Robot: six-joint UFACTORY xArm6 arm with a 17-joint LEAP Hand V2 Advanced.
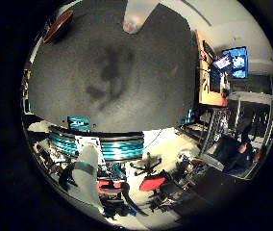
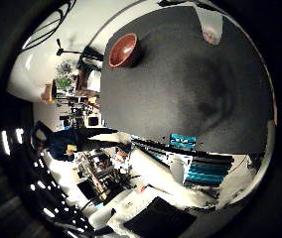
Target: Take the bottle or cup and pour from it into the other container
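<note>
Below the palm, on the little finger side, spreads a dark grey table top (image 1: 141, 53), speckled and wide, with a blotchy shadow near its middle. At the table's far edge a pale, translucent bottle or cup (image 1: 135, 17) stands, only partly in view, with a reddish tint low in it. A reddish-brown bowl (image 1: 58, 26) shows edge-on at the table's rim, well apart from the pale container. A white, arm-like tube and teal-striped items lie along the near side of the table; they touch nothing on it. Beyond lie red chairs (image 1: 152, 183) on a light floor and a lit blue screen (image 1: 236, 61).

Across the thumb side view, the same table fills the middle. The bowl sits upright near one corner, its inside a lighter orange-red. The pale container stands at the opposite far edge, well apart from the bowl. A large white, arm-like tube runs beyond the table's near edge.
</note>
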